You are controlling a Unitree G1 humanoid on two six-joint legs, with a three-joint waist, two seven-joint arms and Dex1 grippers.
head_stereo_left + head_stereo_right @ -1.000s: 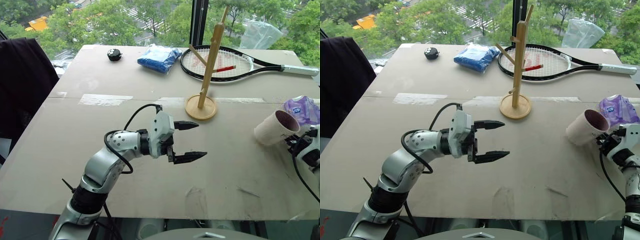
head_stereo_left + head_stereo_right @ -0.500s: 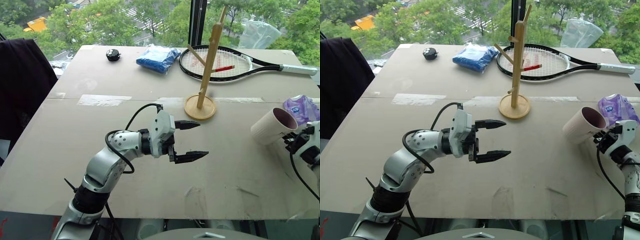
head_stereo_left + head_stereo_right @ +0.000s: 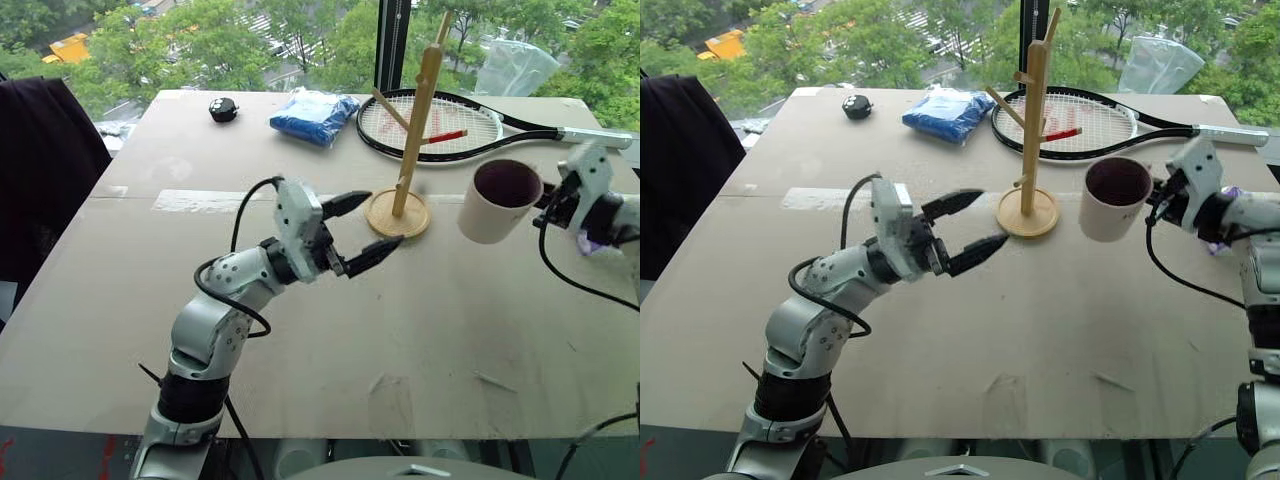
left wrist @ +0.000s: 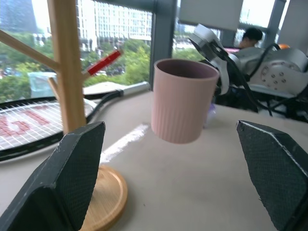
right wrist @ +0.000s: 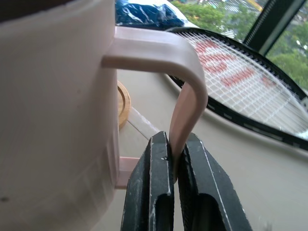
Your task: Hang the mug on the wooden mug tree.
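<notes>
Mug: I see the mug [image 3: 1114, 198] held upright in the air over the table [image 3: 1060, 330], just right of the wooden mug tree [image 3: 1032, 120] and clear of it. It is pale, cylindrical, with a dark maroon inside.
Right gripper: my right gripper [image 5: 177, 159] has its two black fingers pinched on the mug's loop handle, low on the loop. The right wrist view shows this grip up close; the head views show just the arm meeting the mug.
Left gripper: my left gripper [image 3: 968, 226] hangs above the table beside the tree's base, its fingers spread apart and holding nothing.
Left wrist view: I look between two dark, finely textured fingertips [image 4: 77, 168] at the mug's faintly ribbed wall and its open top, well off the tabletop.
Mug tree: a light wood pole on a round disc base, with thin slanted pegs.
Behind the tree: a black-framed tennis racket [image 3: 1080, 125] with pale strings lies flat; a crumpled blue bag [image 3: 948, 110] and a small round black object [image 3: 856, 106] sit further left.
</notes>
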